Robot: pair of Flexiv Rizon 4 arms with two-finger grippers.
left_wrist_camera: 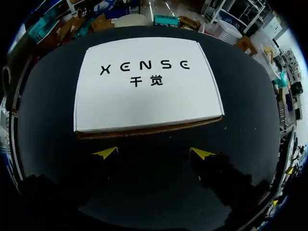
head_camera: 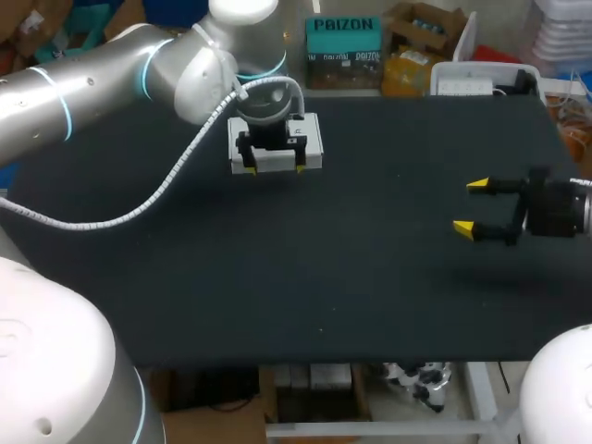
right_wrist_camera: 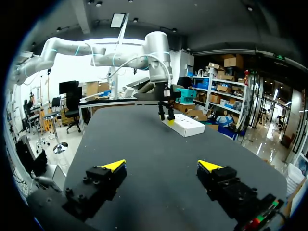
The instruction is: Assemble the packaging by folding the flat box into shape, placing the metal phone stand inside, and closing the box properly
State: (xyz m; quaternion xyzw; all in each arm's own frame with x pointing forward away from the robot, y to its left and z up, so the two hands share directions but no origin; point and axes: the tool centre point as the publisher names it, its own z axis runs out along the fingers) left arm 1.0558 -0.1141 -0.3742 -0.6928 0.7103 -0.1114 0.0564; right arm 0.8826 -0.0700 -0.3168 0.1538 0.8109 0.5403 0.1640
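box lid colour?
White box with black lettering; clearest in the left wrist view.

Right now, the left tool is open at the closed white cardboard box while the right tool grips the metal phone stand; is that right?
Not quite: the right tool is open and empty, as the right wrist view shows; the rest holds.
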